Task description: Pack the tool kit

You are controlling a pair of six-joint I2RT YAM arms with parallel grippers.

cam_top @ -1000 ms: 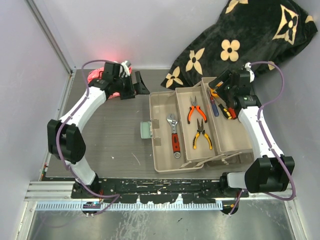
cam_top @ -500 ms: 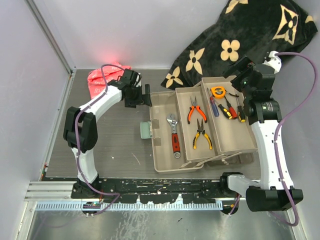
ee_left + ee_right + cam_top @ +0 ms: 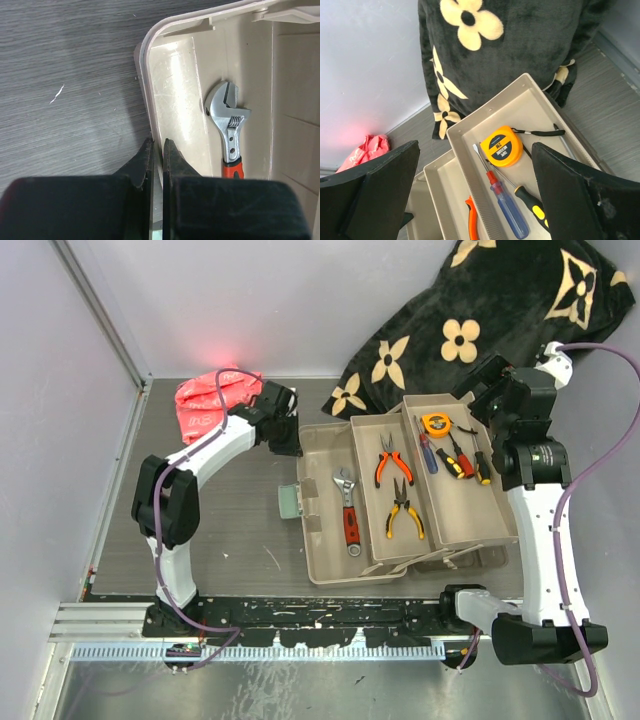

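The tool kit's beige toolbox (image 3: 318, 565) lies open with its trays stepped out to the right. A red-handled wrench (image 3: 348, 508) (image 3: 231, 130) lies in the left compartment. Orange pliers (image 3: 388, 462) and yellow pliers (image 3: 404, 508) fill the middle tray. The right tray holds an orange tape measure (image 3: 435, 424) (image 3: 503, 145) and screwdrivers (image 3: 455, 458) (image 3: 507, 205). My left gripper (image 3: 292, 445) (image 3: 156, 142) is shut on the toolbox's left wall (image 3: 148, 95) near its far corner. My right gripper (image 3: 487, 380) (image 3: 475, 150) hangs open above the right tray's far end, holding nothing.
A black flower-patterned blanket (image 3: 480, 310) (image 3: 485, 50) is piled behind the toolbox at the back right. A red bag (image 3: 210, 400) lies at the back left. A grey-green latch (image 3: 291, 501) sticks out of the toolbox's left side. Walls close in on both sides.
My left gripper swung from beside the red bag to the toolbox's left wall and shut on it. My right gripper lifted away from the right tray and opened wider.
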